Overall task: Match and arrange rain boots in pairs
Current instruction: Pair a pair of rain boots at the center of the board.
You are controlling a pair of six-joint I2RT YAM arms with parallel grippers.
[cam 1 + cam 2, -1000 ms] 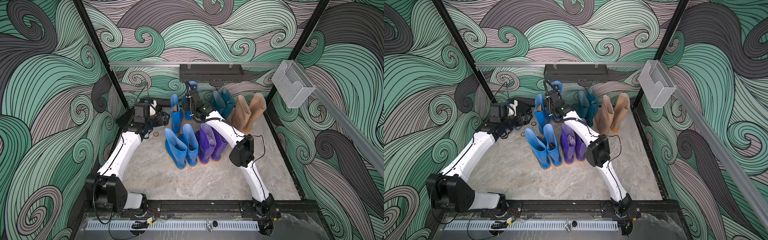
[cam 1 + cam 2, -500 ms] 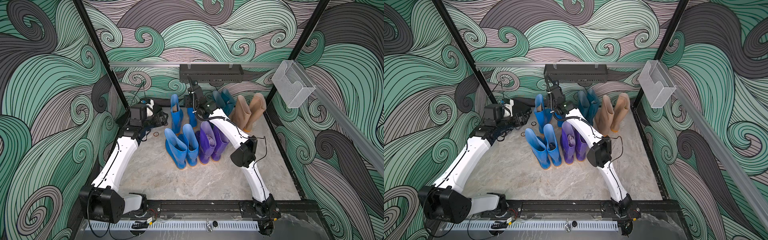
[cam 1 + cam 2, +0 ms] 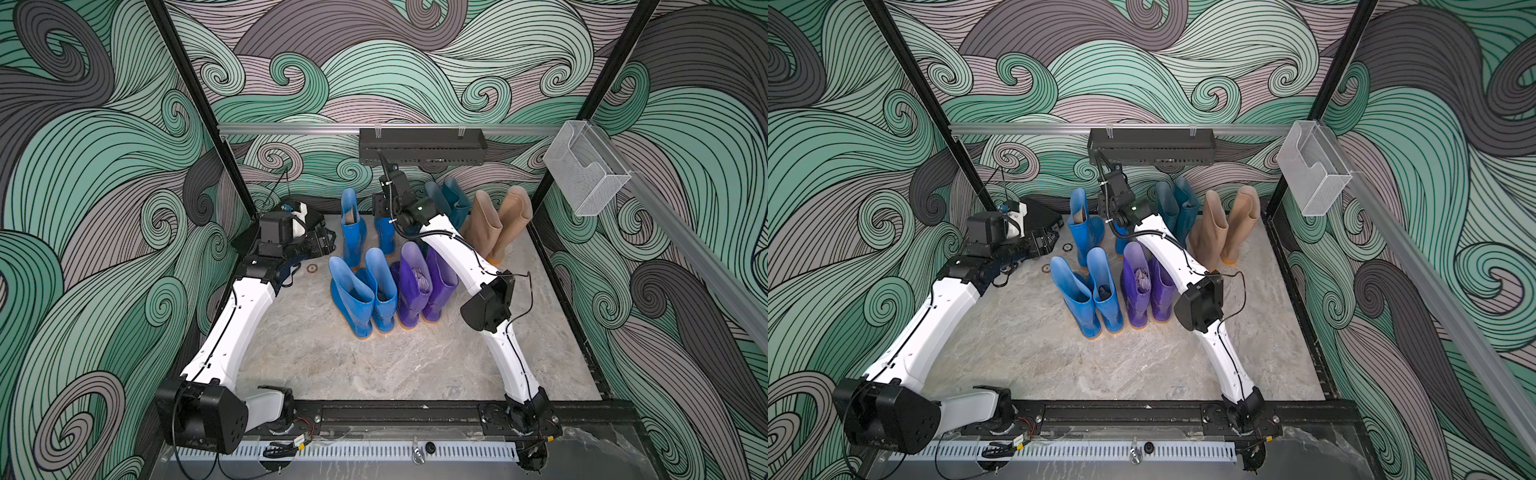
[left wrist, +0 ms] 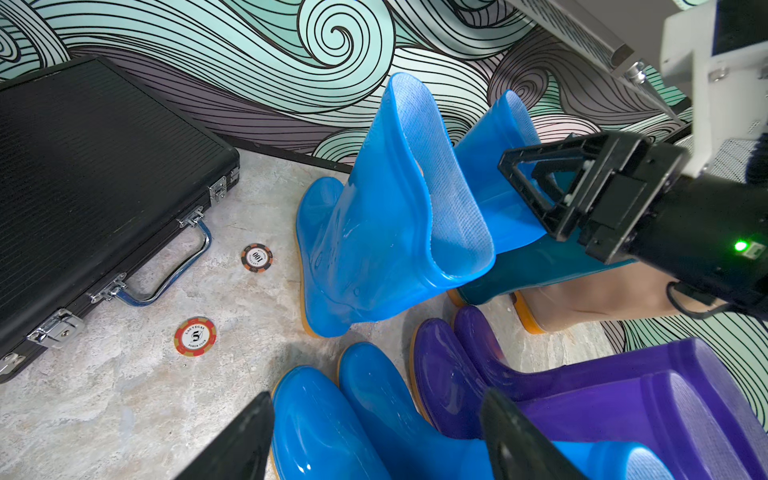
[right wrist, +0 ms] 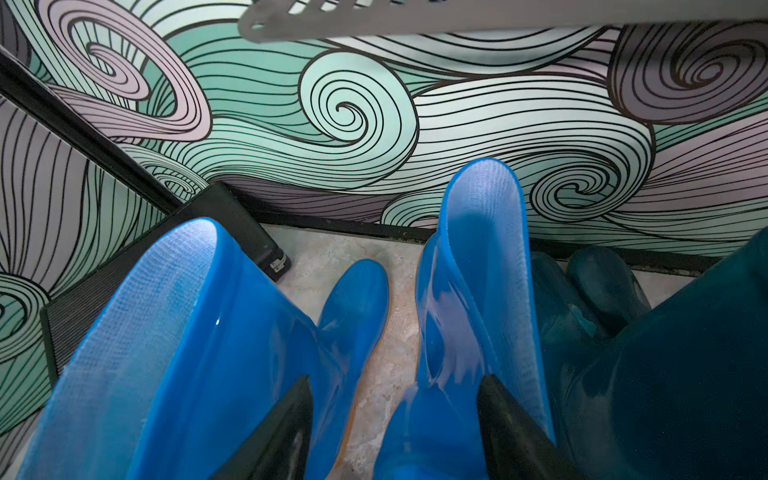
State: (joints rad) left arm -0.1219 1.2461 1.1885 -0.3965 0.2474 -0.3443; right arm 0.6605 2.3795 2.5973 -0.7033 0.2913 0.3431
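Note:
The rain boots stand upright at the back of the floor. Front row: a blue pair (image 3: 365,295) beside a purple pair (image 3: 424,286). Back row: a blue boot (image 3: 353,226), another blue boot (image 3: 385,239), a teal pair (image 3: 451,203) and a beige pair (image 3: 496,224). My right gripper (image 3: 381,212) (image 5: 395,432) hovers at the top of the second back blue boot (image 5: 469,299), jaws apart, one fingertip (image 5: 511,432) over its shaft; I cannot tell whether it touches. My left gripper (image 3: 324,241) (image 4: 378,449) is open and holds nothing, above the front blue toes (image 4: 332,415).
A flat black case (image 4: 83,166) with a metal handle lies in the back left corner. Two poker chips (image 4: 195,336) (image 4: 257,257) lie on the floor beside it. A black rack (image 3: 422,145) hangs on the back rail, and a clear bin (image 3: 582,174) on the right rail.
My right wrist has moved up over the rear blue boot, whose rim showed above it a second ago. My left arm's elbow has sunk toward the front rail; its gripper barely moved.

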